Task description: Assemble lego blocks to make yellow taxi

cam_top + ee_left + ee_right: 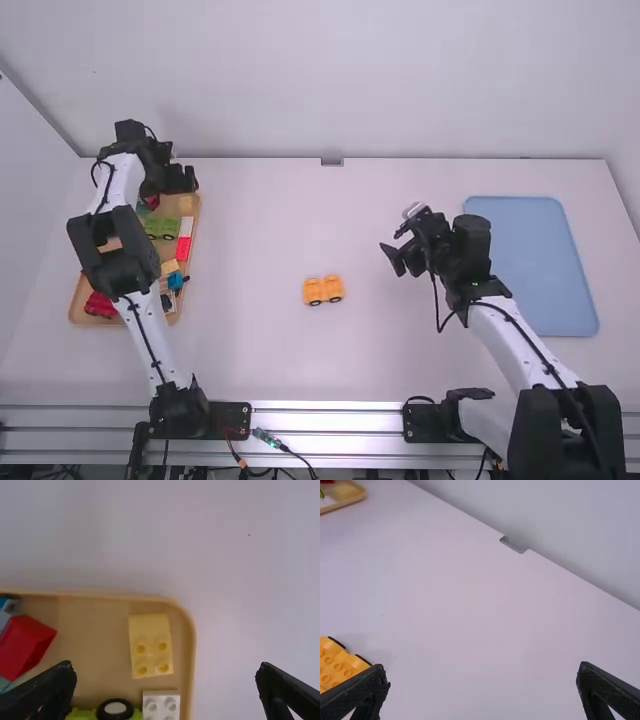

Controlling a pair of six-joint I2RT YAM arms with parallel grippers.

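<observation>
The left gripper (184, 180) is wide open over the far end of the tan tray (188, 640), where a yellow block (150, 645) lies, and the right gripper (402, 262), open too, is right of the orange car bottom (323, 290) on the worktop (300, 220).

On the table (390, 360), a tray (197, 222) is sitting at the left, holding blocks. In its far right corner a corner block (151, 647) is lying, a second block (161, 705) following on its near side, a wheeled piece (162, 228) sitting left of that. A car base (323, 290) is resting mid-table; a mat (532, 262) is lying right.
</observation>
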